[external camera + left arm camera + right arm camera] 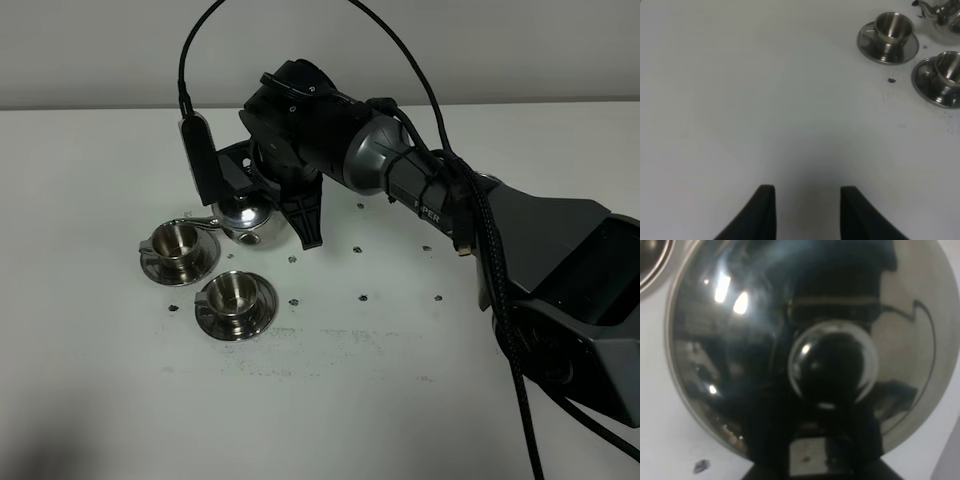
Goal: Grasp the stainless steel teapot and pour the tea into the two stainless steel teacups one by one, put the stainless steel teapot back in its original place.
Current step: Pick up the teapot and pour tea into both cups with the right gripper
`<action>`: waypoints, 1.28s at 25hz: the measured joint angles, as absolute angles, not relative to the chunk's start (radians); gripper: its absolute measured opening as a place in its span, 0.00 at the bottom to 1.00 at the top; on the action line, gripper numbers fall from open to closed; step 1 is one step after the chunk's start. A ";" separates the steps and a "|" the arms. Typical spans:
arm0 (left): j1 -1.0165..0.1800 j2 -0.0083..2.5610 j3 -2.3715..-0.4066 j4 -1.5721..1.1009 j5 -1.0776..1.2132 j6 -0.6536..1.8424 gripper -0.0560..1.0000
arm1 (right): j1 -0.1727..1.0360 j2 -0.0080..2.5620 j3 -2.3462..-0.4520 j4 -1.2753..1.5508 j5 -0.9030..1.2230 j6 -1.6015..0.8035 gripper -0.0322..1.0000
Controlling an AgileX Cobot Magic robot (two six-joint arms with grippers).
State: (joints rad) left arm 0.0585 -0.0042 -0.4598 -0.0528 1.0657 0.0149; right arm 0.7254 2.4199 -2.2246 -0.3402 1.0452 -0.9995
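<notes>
While hanging close over the shiny squat steel teapot [246, 214], cannot tell right pincer [268, 212] clenched or released. Left pincer [807, 215] released, empty, well apart. Risk: shallow hold letting pot swing and spill. Thin spout [190, 221] seemingly over far small steel teacup [180, 242] at nine o'clock; near small steel teacup [235, 293] at six o'clock, crowding any tilt.

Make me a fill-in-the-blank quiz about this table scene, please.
The white table holds ___ small shiny steel teacups.
Each teacup stands on a round steel ___.
The black ___ arm reaches over the squat shiny steel teapot.
The left gripper hangs over bare table with jaws ___.
Missing words: two; saucer; right; open.
</notes>
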 joint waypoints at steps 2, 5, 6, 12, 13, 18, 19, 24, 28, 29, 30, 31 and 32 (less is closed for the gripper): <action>0.058 -0.004 -0.460 -0.053 1.066 0.015 0.40 | 0.725 2.420 -2.225 -0.353 1.036 -1.000 0.20; 0.058 -0.004 -0.460 -0.053 1.066 0.015 0.40 | 0.725 2.420 -2.225 -0.377 1.032 -1.000 0.20; 0.058 -0.004 -0.460 -0.053 1.066 0.015 0.40 | 0.725 2.421 -2.225 -0.387 1.032 -1.000 0.20; 0.058 -0.004 -0.460 -0.053 1.066 0.015 0.40 | 0.725 2.440 -2.225 -0.425 1.018 -1.000 0.20; 0.058 -0.004 -0.460 -0.053 1.066 0.015 0.40 | 0.725 2.445 -2.225 -0.427 1.014 -1.000 0.20; 0.058 -0.004 -0.460 -0.053 1.066 0.015 0.40 | 0.725 2.458 -2.225 -0.431 0.998 -1.000 0.20; 0.058 -0.004 -0.460 -0.053 1.066 0.015 0.40 | 0.728 2.458 -2.225 -0.436 0.996 -1.000 0.20; 0.058 -0.004 -0.460 -0.053 1.066 0.015 0.40 | 0.738 2.458 -2.225 -0.486 0.991 -1.000 0.20; 0.058 -0.004 -0.460 -0.053 1.066 0.015 0.40 | 0.744 2.458 -2.225 -0.504 0.982 -1.000 0.20; 0.058 -0.004 -0.460 -0.053 1.066 0.015 0.40 | 0.745 2.458 -2.225 -0.512 0.982 -1.000 0.20; 0.058 -0.004 -0.460 -0.053 1.066 0.015 0.40 | 0.749 2.458 -2.225 -0.520 0.982 -1.000 0.20; 0.058 -0.004 -0.460 -0.053 1.066 0.015 0.40 | 0.750 2.458 -2.225 -0.526 0.980 -1.000 0.20; 0.058 -0.004 -0.460 -0.053 1.066 0.015 0.40 | 0.752 2.458 -2.225 -0.535 0.979 -1.000 0.20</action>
